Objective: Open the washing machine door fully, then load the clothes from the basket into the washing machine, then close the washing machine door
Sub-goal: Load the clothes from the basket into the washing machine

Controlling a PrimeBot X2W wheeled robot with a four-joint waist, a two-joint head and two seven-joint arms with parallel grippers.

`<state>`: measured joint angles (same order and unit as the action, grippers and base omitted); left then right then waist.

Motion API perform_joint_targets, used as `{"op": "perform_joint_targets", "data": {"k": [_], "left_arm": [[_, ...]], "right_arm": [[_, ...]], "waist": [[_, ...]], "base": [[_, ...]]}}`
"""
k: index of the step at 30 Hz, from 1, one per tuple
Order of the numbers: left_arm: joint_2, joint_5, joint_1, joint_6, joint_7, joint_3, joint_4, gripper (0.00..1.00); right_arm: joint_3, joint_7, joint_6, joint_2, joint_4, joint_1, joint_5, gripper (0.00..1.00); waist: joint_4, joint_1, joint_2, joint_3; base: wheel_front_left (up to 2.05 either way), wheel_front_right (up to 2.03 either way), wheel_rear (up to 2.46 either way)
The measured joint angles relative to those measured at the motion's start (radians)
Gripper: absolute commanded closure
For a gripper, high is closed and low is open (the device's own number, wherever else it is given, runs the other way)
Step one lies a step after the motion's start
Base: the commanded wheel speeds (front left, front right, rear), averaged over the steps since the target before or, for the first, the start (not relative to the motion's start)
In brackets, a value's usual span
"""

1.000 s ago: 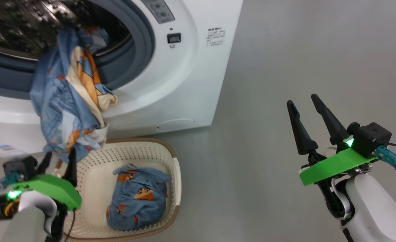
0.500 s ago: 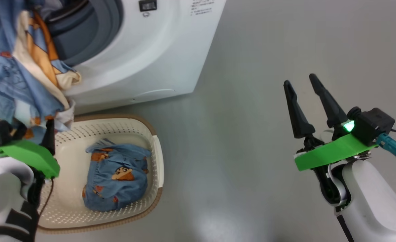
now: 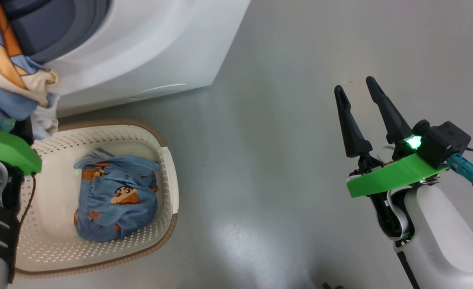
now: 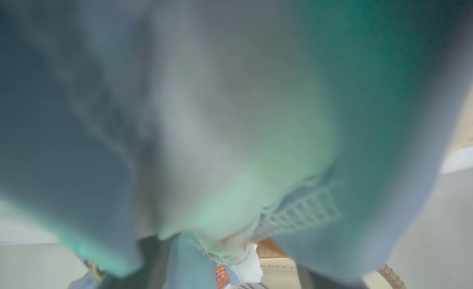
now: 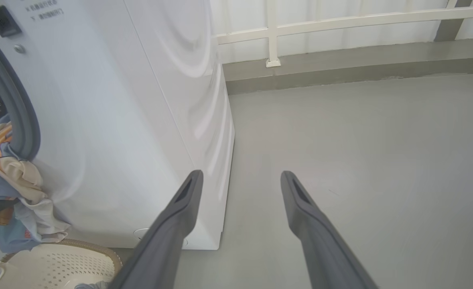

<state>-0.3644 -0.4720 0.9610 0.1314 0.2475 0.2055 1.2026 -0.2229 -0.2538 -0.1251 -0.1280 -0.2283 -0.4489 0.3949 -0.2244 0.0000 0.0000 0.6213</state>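
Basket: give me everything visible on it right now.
The basket is a rounded-rectangle tub of cream-white perforated plastic with a brown woven-look rim and a white handle on its right side. It stands upright on the grey floor, close in front of the washing machine. One bundle of light blue cartoon-print clothes lies inside; the rest of its bottom is bare. A cloth hanging from the machine's opening overlaps its far left corner; I cannot tell whether it touches.

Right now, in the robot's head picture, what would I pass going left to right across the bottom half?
Left arm's green plate → blue cartoon clothes lying in the basket → the basket's right rim → bare grey floor → right gripper, fingers apart.
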Motion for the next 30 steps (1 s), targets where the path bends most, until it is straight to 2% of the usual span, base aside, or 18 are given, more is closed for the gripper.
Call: {"op": "perform_joint_targets", "data": {"k": [1,2,3,4,11,21,25,30], "left_arm": [[0.000,0.000,0.000,0.000,0.001,-0.003,-0.005,0.00],[0.000,-0.001,0.000,0.000,0.003,-0.005,-0.007,0.16],[0.001,-0.001,0.000,0.000,0.003,-0.006,-0.013,0.75],[0.001,-0.001,-0.001,0.000,0.003,-0.007,-0.026,1.00],[0.017,-0.001,-0.046,0.000,0.003,-0.016,-0.111,1.00],[0.036,0.001,-0.151,0.000,0.002,-0.024,-0.316,1.00],[0.029,0.004,-0.136,0.000,0.002,-0.030,-0.368,1.00],[0.006,-0.004,-0.022,0.000,-0.004,-0.025,-0.370,1.00]], "right_arm": [[0.000,0.000,0.000,0.001,0.000,0.000,-0.003,0.00],[0.001,0.000,0.000,0.002,0.000,0.000,-0.010,0.00],[0.001,0.000,0.000,0.002,0.000,0.000,-0.013,0.00],[0.001,0.000,0.000,0.004,0.000,0.000,-0.015,0.00],[0.001,0.000,0.000,0.009,-0.006,0.000,-0.015,0.00],[0.000,0.000,0.000,0.009,-0.020,0.004,-0.013,0.00],[-0.003,0.000,0.000,0.009,-0.023,0.007,-0.008,0.00],[-0.004,0.000,0.000,0.010,-0.019,0.007,-0.007,0.00]], "waist": [[-0.003,0.0000,0.0000,0.003],[-0.005,0.0000,0.0000,0.004],[-0.005,0.0000,0.0000,0.005],[-0.005,0.0000,0.0000,0.003],[0.006,0.0000,0.0000,-0.023],[0.034,0.0000,0.0000,-0.084],[0.040,0.0000,0.0000,-0.098],[0.032,0.0000,0.0000,-0.084]], "base": [[0.00,0.00,0.00],[0.00,0.00,0.00],[0.00,0.00,0.00],[0.00,0.00,0.00],[0.00,0.00,0.00],[0.00,0.00,0.00],[0.00,0.00,0.00],[0.00,0.00,0.00]]}}
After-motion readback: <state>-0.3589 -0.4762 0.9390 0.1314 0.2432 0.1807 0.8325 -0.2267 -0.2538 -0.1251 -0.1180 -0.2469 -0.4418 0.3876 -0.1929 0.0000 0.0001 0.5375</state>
